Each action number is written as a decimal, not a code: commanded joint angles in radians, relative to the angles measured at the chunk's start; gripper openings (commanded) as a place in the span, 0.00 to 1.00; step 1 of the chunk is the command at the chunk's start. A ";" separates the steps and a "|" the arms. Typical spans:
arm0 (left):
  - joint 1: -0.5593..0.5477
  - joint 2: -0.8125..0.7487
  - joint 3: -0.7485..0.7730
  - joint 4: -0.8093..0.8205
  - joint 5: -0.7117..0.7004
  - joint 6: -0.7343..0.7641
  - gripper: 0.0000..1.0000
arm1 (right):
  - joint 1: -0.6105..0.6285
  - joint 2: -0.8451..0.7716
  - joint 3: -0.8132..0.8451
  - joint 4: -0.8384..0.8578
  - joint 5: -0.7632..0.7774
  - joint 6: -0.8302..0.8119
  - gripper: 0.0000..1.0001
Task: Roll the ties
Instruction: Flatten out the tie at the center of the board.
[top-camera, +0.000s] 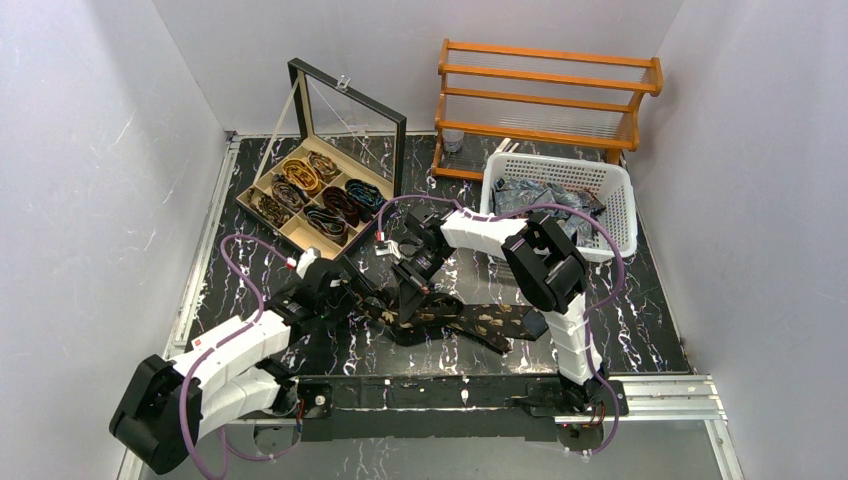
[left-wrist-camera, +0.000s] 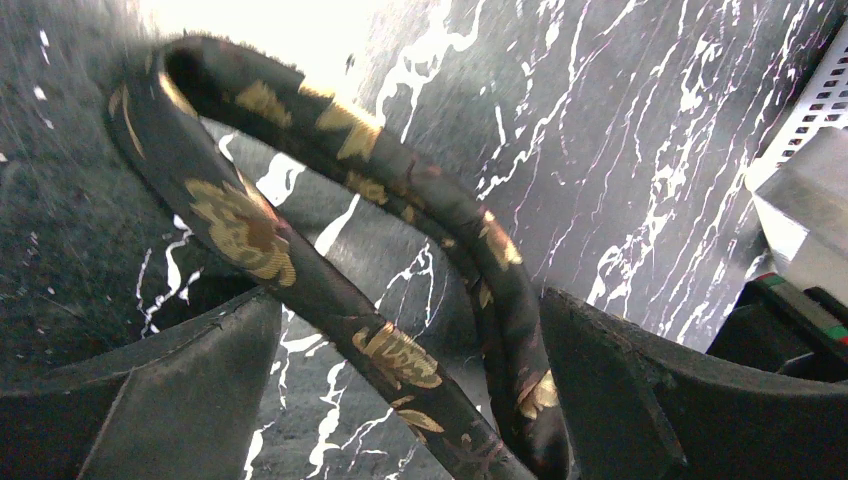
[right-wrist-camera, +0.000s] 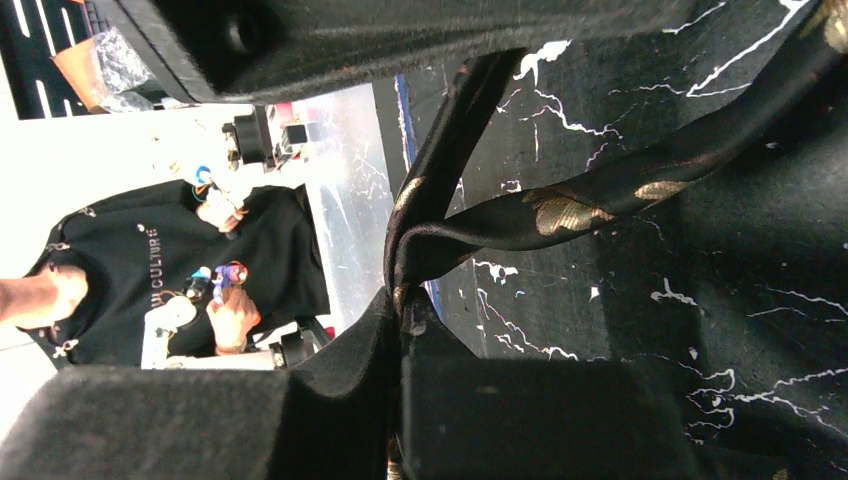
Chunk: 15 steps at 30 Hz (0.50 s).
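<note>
**A:** Top view first. What do you get?

**B:** I see the dark gold-spotted tie (top-camera: 490, 322) flat on the marble table (top-camera: 640, 330) between the arms, widening toward the right. The left gripper (top-camera: 340, 298) and right gripper (top-camera: 410, 300) sit close together at its narrow end. I can't read either one's jaws from here. Rolled ties (top-camera: 340, 203) sit in the glass-lidded box (top-camera: 298, 233), and loose ties (top-camera: 540, 200) lie in the white basket (top-camera: 622, 200).

**A:** Left wrist?

**B:** Only this view shows the left fingers (left-wrist-camera: 180, 390) spread wide and gripping nothing. A loop of the tie runs between them.

**A:** Right wrist?

**B:** Here the right jaws are pinched tight on a narrow fold of the tie. The only writing is "CULTURE" on a bystander's black T-shirt (right-wrist-camera: 150, 260). I can't read the letters before it.
</note>
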 joint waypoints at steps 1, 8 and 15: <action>0.001 -0.019 -0.052 0.060 0.063 -0.158 0.98 | -0.010 -0.067 -0.022 0.082 -0.008 0.077 0.05; 0.001 -0.048 -0.062 -0.024 0.043 -0.243 0.97 | -0.016 -0.092 -0.039 0.160 -0.033 0.128 0.05; -0.004 0.056 -0.063 0.033 0.048 -0.227 0.77 | -0.016 -0.165 -0.085 0.334 -0.097 0.270 0.06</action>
